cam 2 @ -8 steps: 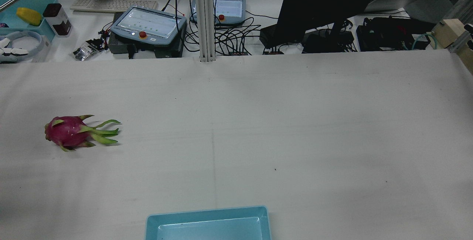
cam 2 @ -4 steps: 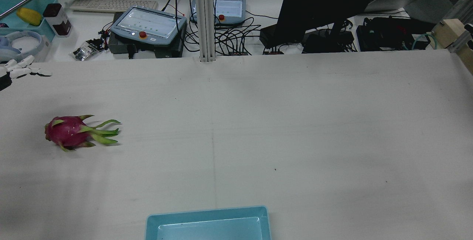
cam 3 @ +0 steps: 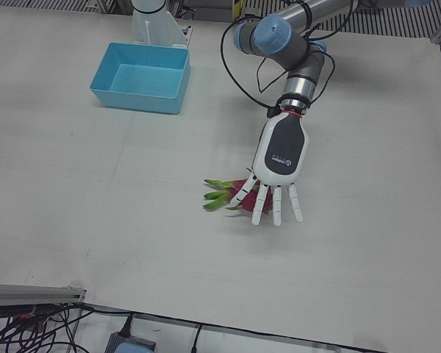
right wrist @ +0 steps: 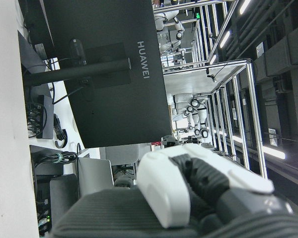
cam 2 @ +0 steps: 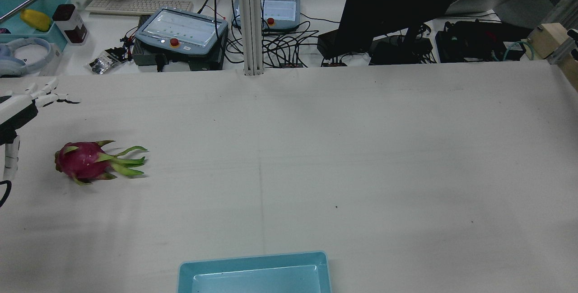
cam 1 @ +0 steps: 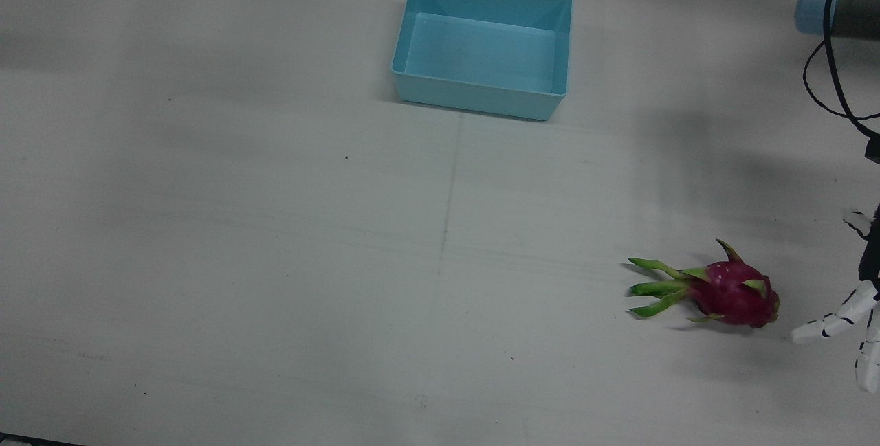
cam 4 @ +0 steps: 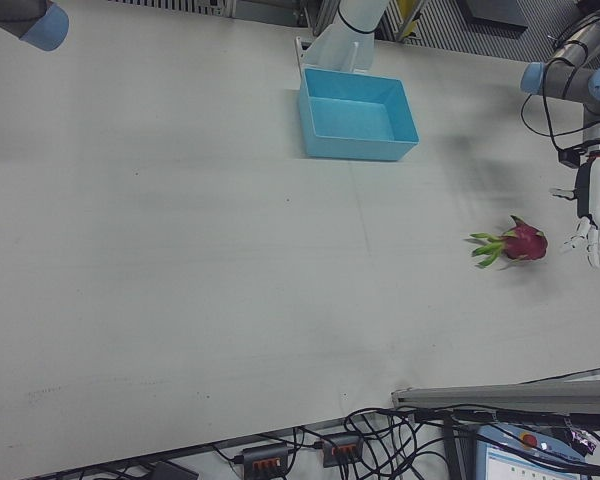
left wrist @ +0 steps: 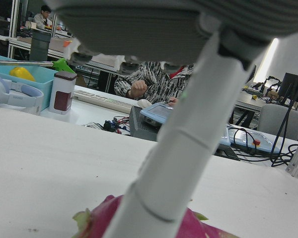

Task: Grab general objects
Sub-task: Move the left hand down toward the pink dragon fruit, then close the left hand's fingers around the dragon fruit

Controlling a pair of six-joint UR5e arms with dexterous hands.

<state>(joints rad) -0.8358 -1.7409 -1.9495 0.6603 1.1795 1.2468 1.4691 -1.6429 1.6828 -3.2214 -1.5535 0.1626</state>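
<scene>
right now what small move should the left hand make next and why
Probably shift the left hand sideways over the dragon fruit and lower it. Its fingers are spread and holding nothing, still beside the fruit's round end, which lies untouched on the table.

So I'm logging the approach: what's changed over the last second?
The left hand has come further into the rear view from its left edge, toward the dragon fruit, fingers spread, holding nothing. The fruit hasn't moved, and the blue bin is where it was.
</scene>
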